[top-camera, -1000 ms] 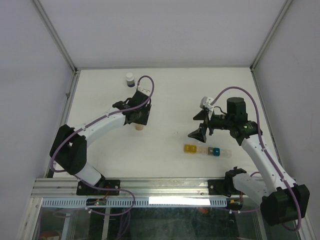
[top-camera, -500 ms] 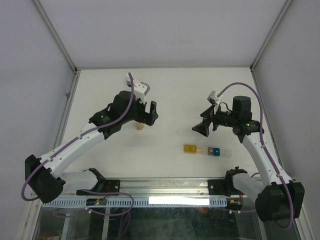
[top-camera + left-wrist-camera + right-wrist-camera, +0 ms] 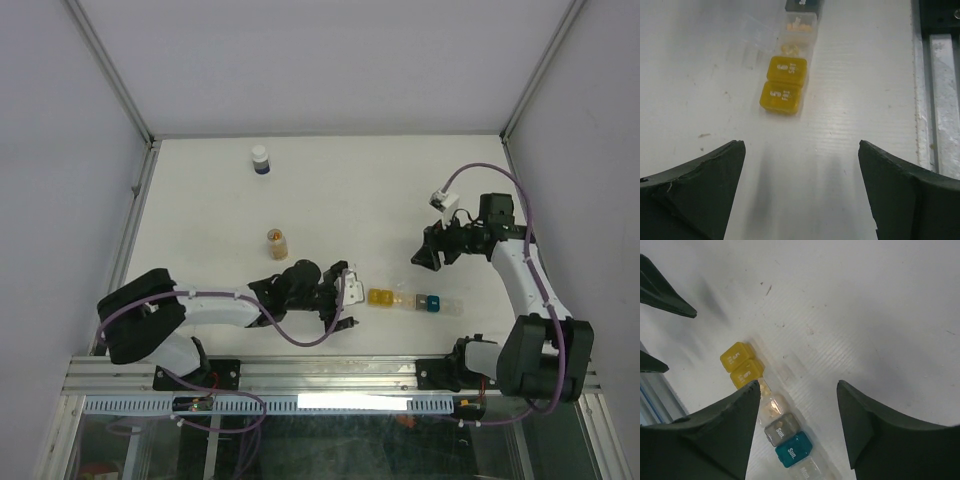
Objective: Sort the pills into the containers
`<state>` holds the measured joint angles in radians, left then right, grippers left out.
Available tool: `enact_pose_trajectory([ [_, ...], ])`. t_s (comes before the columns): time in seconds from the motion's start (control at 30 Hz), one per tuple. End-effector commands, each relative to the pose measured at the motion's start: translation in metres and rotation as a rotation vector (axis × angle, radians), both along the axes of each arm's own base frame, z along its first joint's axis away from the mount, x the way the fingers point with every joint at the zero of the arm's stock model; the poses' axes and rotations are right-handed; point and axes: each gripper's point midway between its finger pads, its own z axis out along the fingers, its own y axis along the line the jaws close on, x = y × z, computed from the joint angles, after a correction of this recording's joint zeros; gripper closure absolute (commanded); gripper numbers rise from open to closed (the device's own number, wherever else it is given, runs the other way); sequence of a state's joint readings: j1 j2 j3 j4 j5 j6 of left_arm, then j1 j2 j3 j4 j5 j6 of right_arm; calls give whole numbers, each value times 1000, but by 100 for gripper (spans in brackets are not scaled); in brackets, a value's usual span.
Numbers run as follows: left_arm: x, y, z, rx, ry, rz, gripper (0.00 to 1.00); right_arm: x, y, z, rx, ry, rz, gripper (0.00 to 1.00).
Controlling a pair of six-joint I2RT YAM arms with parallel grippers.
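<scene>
Nearest you, your left gripper (image 3: 343,297) sits low by the near edge of the table (image 3: 400,190). Its jaws are spread wide and empty, and it faces the yellow end of the containers (image 3: 415,300) without touching it. That strip lies just to its right along the near edge, right of centre. The pills (image 3: 798,25) show as orange-tan bits in the clear compartment next to the yellow. Farther back, toward the right edge, your right gripper (image 3: 424,252) hangs over the table beyond the strip, jaws apart with nothing between them. Left of centre the vial (image 3: 277,241) stands upright, and the bottle (image 3: 260,160) stands near the far-left corner.
</scene>
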<state>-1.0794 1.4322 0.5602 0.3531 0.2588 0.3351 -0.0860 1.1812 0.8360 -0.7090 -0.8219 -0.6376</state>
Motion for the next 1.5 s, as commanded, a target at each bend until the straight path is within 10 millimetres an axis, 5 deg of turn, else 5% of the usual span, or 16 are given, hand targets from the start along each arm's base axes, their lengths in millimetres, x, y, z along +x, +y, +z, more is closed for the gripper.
enact_pose_trajectory([
  [0.0,24,-54,48,-181,-240,-111,1,8,-4,-10,-28,1,53,40],
  [0.3,36,-84,3,-128,-165,-141,4,23,-10,-38,-32,94,20,74],
  [0.73,36,-100,-27,-112,-66,-146,23,17,2,-59,13,203,64,77],
  [1.07,42,-97,-33,-109,-37,-112,46,3,17,-66,24,256,134,80],
  [1.47,40,-97,-36,-104,-9,-116,56,-19,30,-60,42,295,245,86],
])
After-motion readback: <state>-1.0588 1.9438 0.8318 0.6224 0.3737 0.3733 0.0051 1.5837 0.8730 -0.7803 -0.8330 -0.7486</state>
